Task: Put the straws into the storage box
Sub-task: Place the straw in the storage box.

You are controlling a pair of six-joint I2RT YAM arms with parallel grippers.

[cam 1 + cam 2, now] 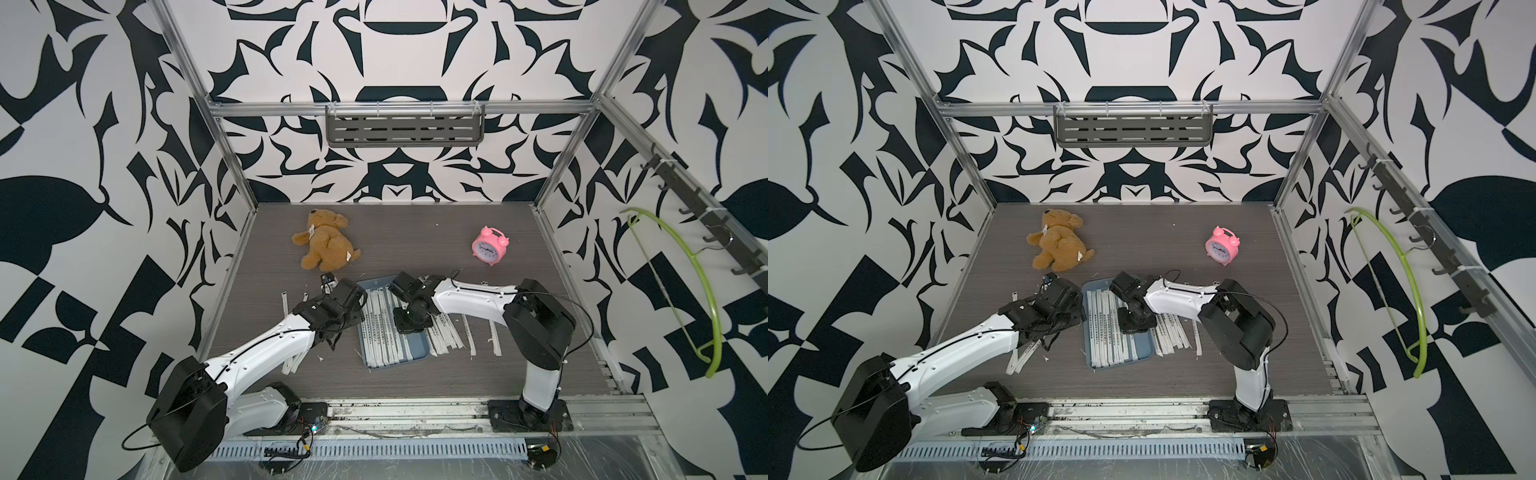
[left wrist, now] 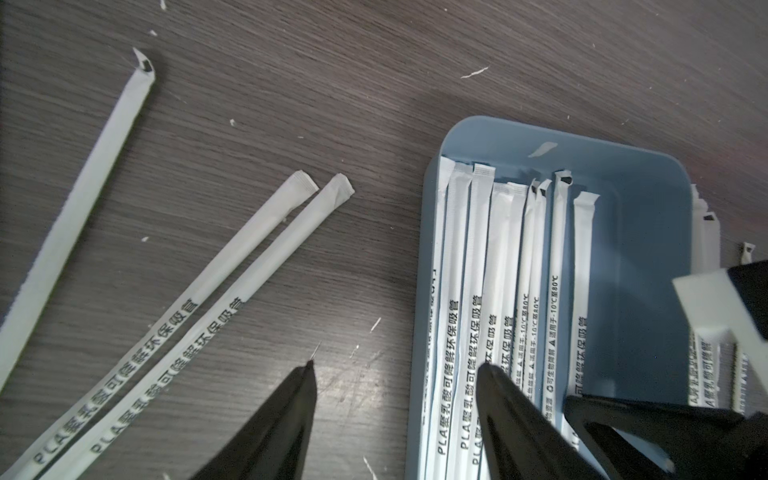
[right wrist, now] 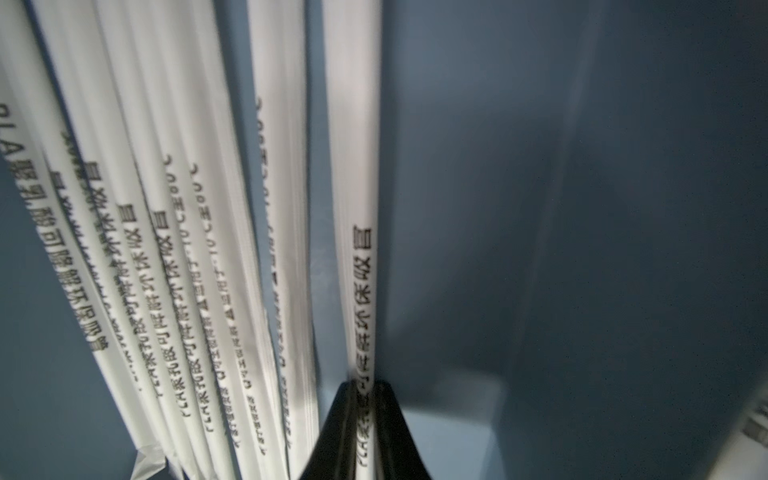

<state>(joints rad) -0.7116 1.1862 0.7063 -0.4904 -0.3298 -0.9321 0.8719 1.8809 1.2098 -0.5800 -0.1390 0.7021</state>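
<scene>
In both top views the storage box (image 1: pixel 420 353) (image 1: pixel 1144 353) lies at the centre of the dark tabletop (image 1: pixel 415 232). The straws (image 1: pixel 380 332) lie lengthwise in a row across its left part. Its upper right part is covered by the right tool (image 1: pixel 409 326), which points down into the box, its fingers hidden under its own black body. More straws lie on the tabletop just right of the box, their upper ends cut off by the right arm (image 1: pixel 469 299). A few more stick out from under the left arm (image 1: pixel 266 345) at lower left. The left tool (image 1: pixel 356 309) hangs over the box's left rim, and from here its state cannot be told. A teddy bear (image 1: pixel 324 241) and a pink alarm clock (image 1: pixel 490 245) sit well apart from the box, higher in the frame.

In the left wrist view the left tool's two black fingers (image 2: pixel 286 424) rise from the bottom edge, spread wide with nothing between them. One is over bare tabletop, the other over the straws at the box's left side. Three straws lie on the wood at left, their lower ends cut off by the frame. Part of the right tool cuts in at lower right and hides that corner of the box.

The right wrist view is blurred. At bottom centre the right tool's fingers (image 3: pixel 332 436) are closed on a single straw (image 3: pixel 353 166) that runs up to the top edge. Whether it rests on the box's floor or is lifted cannot be told. Other straws fan out at left, their print too smeared to read.
</scene>
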